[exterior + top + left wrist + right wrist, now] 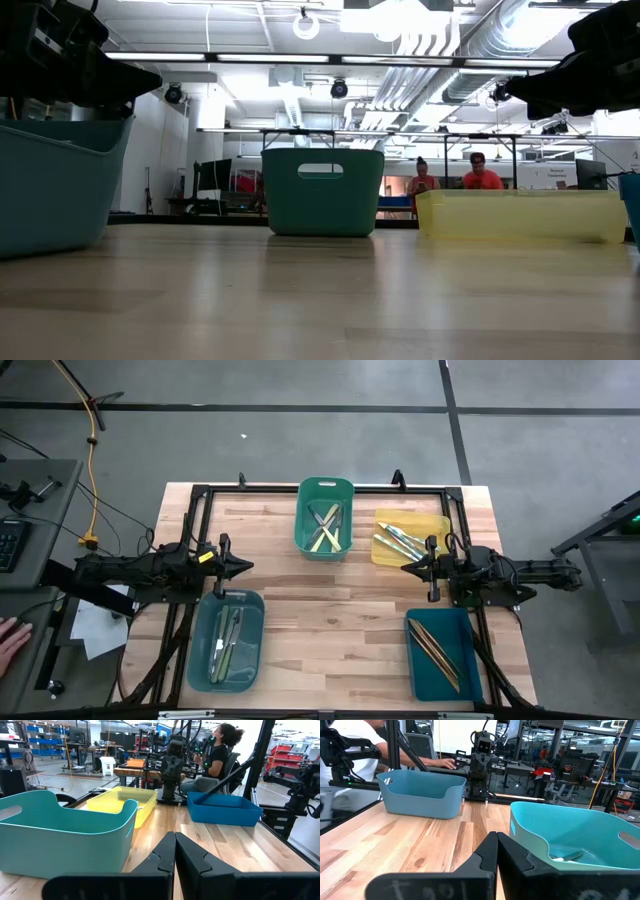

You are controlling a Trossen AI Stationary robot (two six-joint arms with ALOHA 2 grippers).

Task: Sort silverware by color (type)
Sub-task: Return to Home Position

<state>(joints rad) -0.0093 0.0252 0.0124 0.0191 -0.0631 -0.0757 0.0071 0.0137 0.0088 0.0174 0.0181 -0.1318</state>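
Across the counter (330, 630), silverware (326, 528) lies grouped by handle colour inside four bins (325, 484), none loose on the wood, so sorting looks finished. Left end effector (247, 567) and right end effector (404, 567) hover level, facing each other, both clenched and empty, arms folded low at the counter's sides.

Bright, even overhead light; soft sheen on table (320, 290)

Closed tool (496, 840) beside teal bin (600, 827) with silverware (566, 856)
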